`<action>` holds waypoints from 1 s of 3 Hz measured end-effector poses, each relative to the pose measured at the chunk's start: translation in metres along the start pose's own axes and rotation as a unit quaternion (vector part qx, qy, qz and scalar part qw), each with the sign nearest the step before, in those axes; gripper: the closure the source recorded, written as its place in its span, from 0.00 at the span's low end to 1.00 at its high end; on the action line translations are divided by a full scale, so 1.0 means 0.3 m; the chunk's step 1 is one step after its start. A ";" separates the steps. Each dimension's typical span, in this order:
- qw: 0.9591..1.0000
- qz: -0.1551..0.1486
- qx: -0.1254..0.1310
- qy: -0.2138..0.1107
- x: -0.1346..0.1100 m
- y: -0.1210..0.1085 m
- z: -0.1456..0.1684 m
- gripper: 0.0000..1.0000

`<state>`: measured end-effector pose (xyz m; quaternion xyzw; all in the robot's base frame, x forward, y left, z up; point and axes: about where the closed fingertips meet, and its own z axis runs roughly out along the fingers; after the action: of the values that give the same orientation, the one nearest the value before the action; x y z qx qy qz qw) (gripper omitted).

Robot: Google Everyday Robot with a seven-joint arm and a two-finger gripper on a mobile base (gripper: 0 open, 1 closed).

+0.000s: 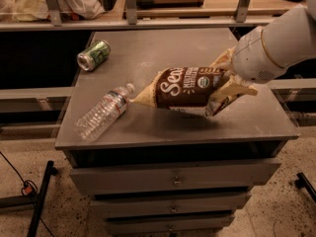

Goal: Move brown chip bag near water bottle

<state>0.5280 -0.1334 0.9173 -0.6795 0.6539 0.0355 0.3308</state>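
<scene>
Table is a grey cabinet top. Arm comes in from the right. Gripper is clenched on the right end of the bag, so it hangs clear of the top. Its tan tip is just beside the cap of the bottle, which lies front-left. Can sits well apart. Likely next: lower, let go.

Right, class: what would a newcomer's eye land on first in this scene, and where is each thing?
The brown chip bag hangs above the grey cabinet top, held at its right end by the gripper, its cream tip pointing left. Just beyond that tip, the water bottle lies on its side near the front left; a green can lies at the back left.
</scene>
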 end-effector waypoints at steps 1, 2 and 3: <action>0.999 -0.018 0.027 0.038 -0.009 0.072 0.061 1.00; 0.999 -0.024 0.027 0.033 -0.027 0.090 0.060 1.00; 0.999 -0.031 0.024 0.023 -0.058 0.108 0.042 1.00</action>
<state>0.5009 -0.1097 0.9028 -0.6918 0.6408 -0.0062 0.3329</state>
